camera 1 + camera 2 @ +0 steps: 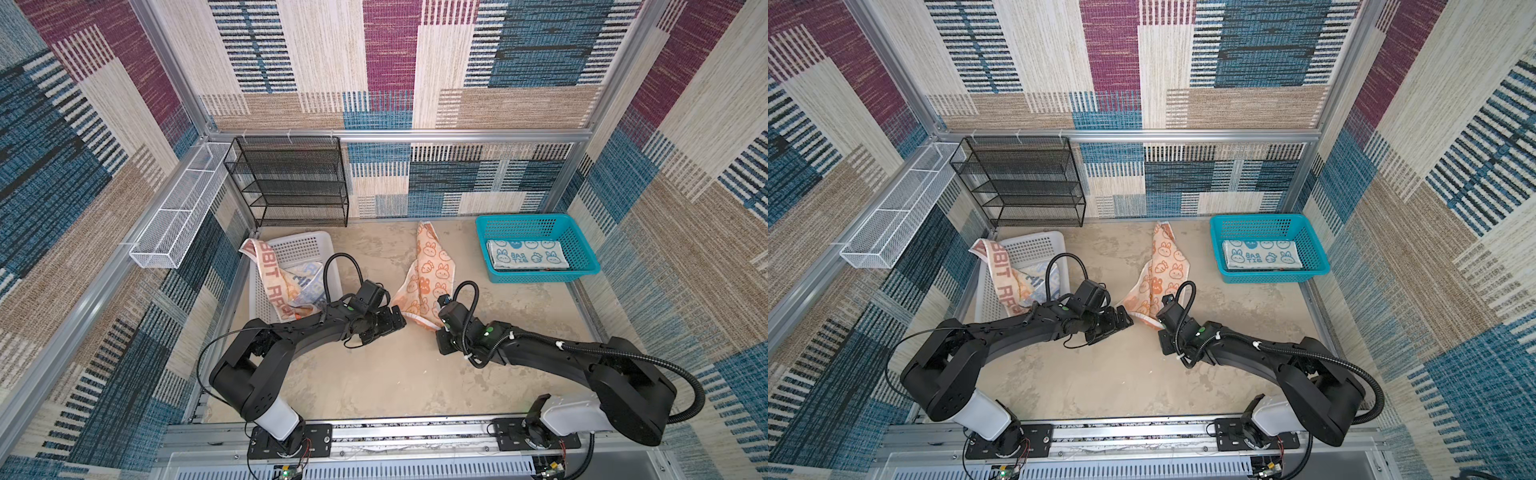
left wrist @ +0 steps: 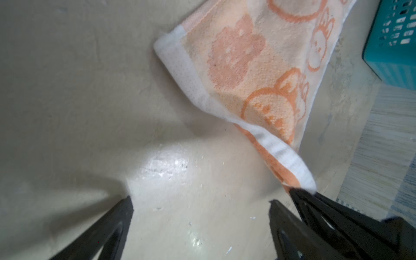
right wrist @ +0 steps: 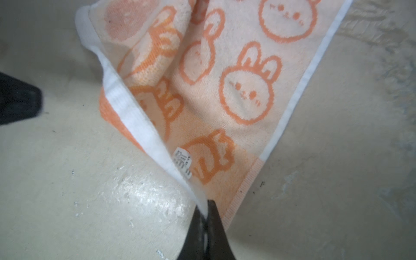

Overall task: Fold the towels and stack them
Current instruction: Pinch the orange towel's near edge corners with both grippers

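Note:
The towel with orange rabbits [image 1: 428, 270] [image 1: 1163, 270] lies crumpled in the middle of the table, its near edge lifted. My right gripper [image 3: 206, 204] [image 1: 436, 328] is shut on the white hem at that towel's near corner [image 3: 157, 144]. My left gripper [image 2: 200, 204] [image 1: 392, 326] stands open just left of it, over bare table, with nothing between its fingers [image 2: 126, 204]. The blue-rabbit towel [image 1: 528, 254] [image 1: 1260, 254] lies folded in the teal basket [image 1: 540, 220]. The towel with "RABBIT" lettering [image 1: 282, 282] [image 1: 1013, 282] hangs over the white basket [image 1: 307, 245].
A black mesh shelf [image 1: 291, 183] stands at the back left, and a white wire tray [image 1: 183, 212] hangs on the left wall. Aluminium frame rails border the table. Both arm bases sit on the front rail [image 1: 415, 432].

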You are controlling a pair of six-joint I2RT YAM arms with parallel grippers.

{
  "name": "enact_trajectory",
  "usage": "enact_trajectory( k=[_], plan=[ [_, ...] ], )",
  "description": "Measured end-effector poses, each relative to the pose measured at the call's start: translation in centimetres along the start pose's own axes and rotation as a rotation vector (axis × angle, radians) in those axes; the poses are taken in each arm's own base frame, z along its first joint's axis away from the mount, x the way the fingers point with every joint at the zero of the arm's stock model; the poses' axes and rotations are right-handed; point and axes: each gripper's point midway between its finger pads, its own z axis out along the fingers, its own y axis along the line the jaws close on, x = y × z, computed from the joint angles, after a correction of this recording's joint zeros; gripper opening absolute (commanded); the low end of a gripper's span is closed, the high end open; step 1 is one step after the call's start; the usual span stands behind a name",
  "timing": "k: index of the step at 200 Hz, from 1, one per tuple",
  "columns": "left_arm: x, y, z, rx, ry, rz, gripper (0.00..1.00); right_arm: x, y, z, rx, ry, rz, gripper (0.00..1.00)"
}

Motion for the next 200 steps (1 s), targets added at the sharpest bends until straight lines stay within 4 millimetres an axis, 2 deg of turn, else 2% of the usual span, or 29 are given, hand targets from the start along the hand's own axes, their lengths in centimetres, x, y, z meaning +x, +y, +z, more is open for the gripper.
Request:
enact_trajectory(
  k=[58,130,170,200],
  plan=[
    [-2.0,-1.3,0.7,0.133,-0.115,-0.154,0.92,-0.9,-0.9,-1.0,-0.003,-0.041,0.029,0.0],
    [-4.7,-3.4,3.1,0.284,-0.189,-0.287,0.76,-1.7,-0.9,-1.8,-0.024,-0.072,0.026,0.0],
    [-5.2,-3.1,3.2,0.291,-0.216,-0.3,0.71,-1.9,-1.0,-2.2,-0.027,-0.089,0.025,0.0],
    [-5.7,-2.2,2.9,0.276,-0.247,-0.31,0.69,-2.2,-1.0,-2.5,-0.03,-0.102,0.029,0.0]
  ],
)
